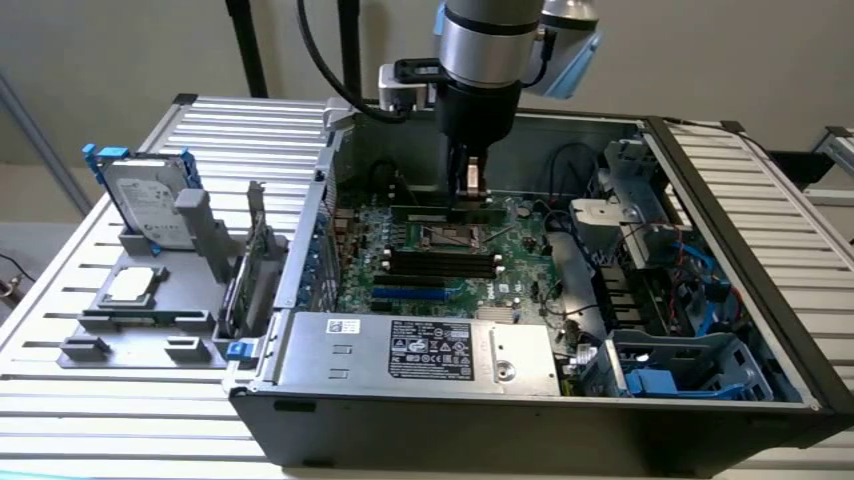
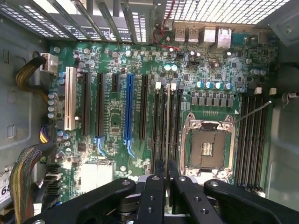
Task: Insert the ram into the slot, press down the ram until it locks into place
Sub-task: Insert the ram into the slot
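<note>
Lower centre of the exterior view, nearest: power supply (image 1: 334, 345), black-and-white label (image 1: 430, 347), writing too small to read. The open case (image 1: 534, 430) holds the green motherboard (image 1: 521, 265). At frame centre is a bank of black sockets, among them the slot (image 1: 441, 262), all empty. Just above, the gripper (image 1: 467, 200) has its jaws closed on the ram (image 1: 427, 213), held off the board (wrist view: ram (image 2: 167, 126) edge-on over the bank; which socket, cannot tell). Exterior view's left: a grey tray (image 1: 134, 345) holds an upright hard drive (image 1: 140, 200).

The exterior view looks obliquely down into the open case (image 1: 534, 425) from outside; the wrist view faces straight down past the gripper (image 2: 167, 163), close over the motherboard (image 2: 117, 121) both share.
</note>
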